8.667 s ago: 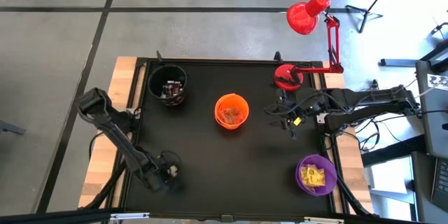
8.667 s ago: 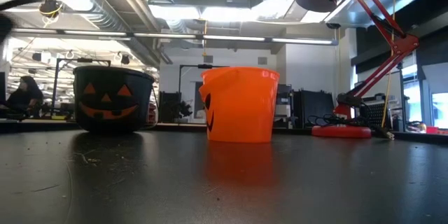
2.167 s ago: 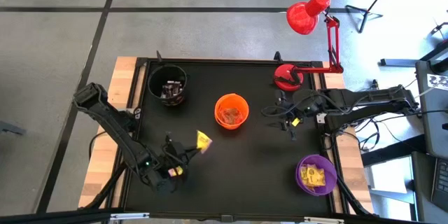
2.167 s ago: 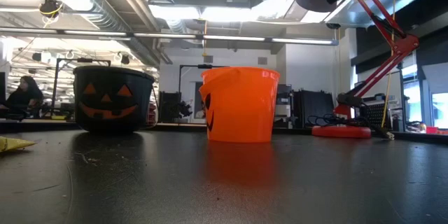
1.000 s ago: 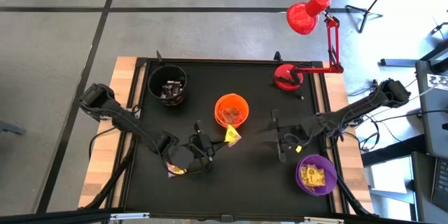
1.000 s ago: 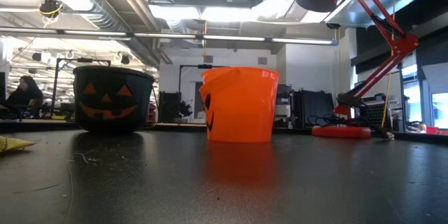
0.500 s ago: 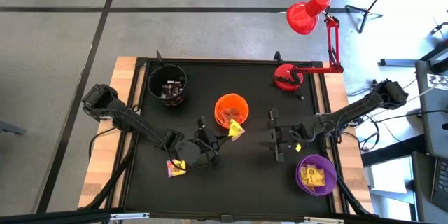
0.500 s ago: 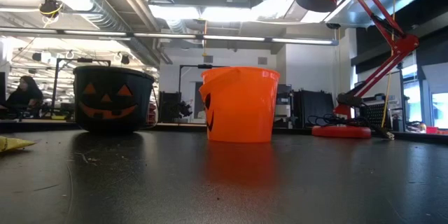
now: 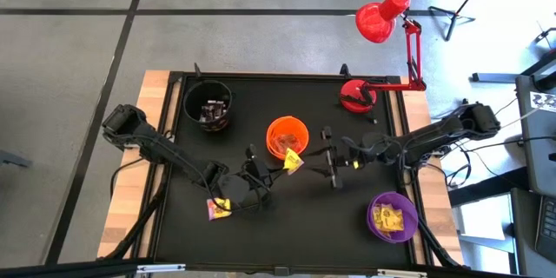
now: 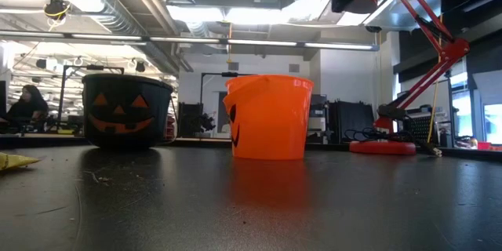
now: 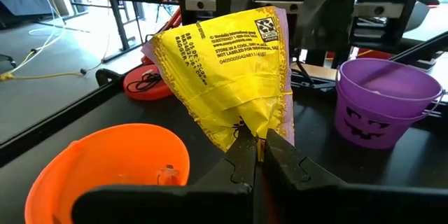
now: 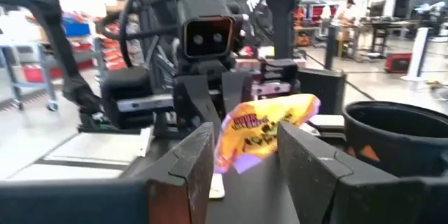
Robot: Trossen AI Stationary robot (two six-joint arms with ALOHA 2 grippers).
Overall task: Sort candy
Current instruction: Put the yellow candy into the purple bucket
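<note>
Above the middle of the black table (image 9: pixel 261 226), the left gripper (image 9: pixel 280 167) is pinching a bright yellow wrapped candy packet (image 9: pixel 294 161) between closed fingers (image 11: pixel 241 155), holding it in the air just beside the near right rim of the round orange plastic cup (image 9: pixel 287 137). The right gripper (image 9: pixel 328 167) is facing it from the right, its fingers (image 12: pixel 189 157) standing apart and empty on either side of the packet without touching it. Another yellow candy (image 9: pixel 216 209) is lying on the table near the left arm, and more are sitting in the purple cup (image 9: pixel 392 217) at the near right.
</note>
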